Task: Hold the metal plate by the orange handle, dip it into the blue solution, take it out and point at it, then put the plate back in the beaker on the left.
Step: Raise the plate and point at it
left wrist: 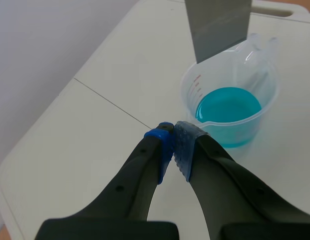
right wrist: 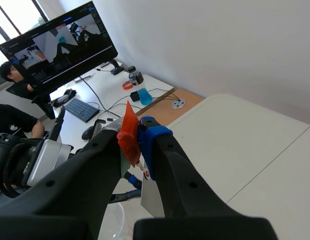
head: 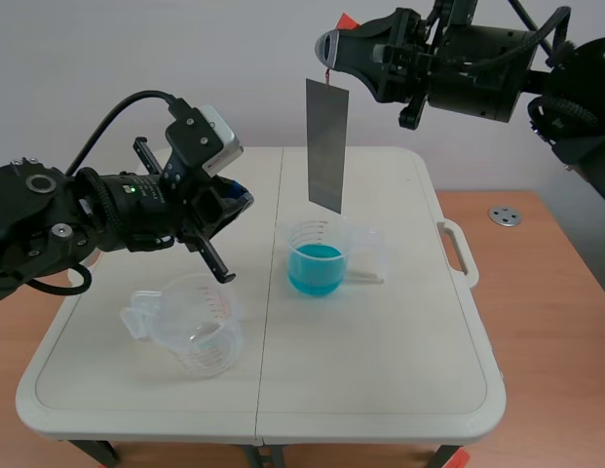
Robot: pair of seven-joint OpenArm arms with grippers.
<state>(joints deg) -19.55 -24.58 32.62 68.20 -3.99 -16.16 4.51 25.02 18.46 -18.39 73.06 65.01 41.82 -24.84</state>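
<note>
A grey metal plate (head: pixel 326 144) hangs upright in the air, its lower edge just above the beaker of blue solution (head: pixel 316 258). My right gripper (head: pixel 328 57) is shut on the plate's orange handle (right wrist: pixel 128 134), high above the table. In the left wrist view the plate (left wrist: pixel 217 25) hangs over the blue beaker (left wrist: pixel 228 111). My left gripper (left wrist: pixel 173 142) is shut on nothing, its tips close beside the blue beaker and aimed toward the plate. An empty clear beaker (head: pixel 190 323) stands at the front left.
The white folding table (head: pixel 380 370) has a handle (head: pixel 457 252) on its right edge. A round metal fitting (head: pixel 505 215) lies on the wooden desk at right. In the right wrist view, a monitor (right wrist: pixel 60 42) and a desk with seated people lie beyond.
</note>
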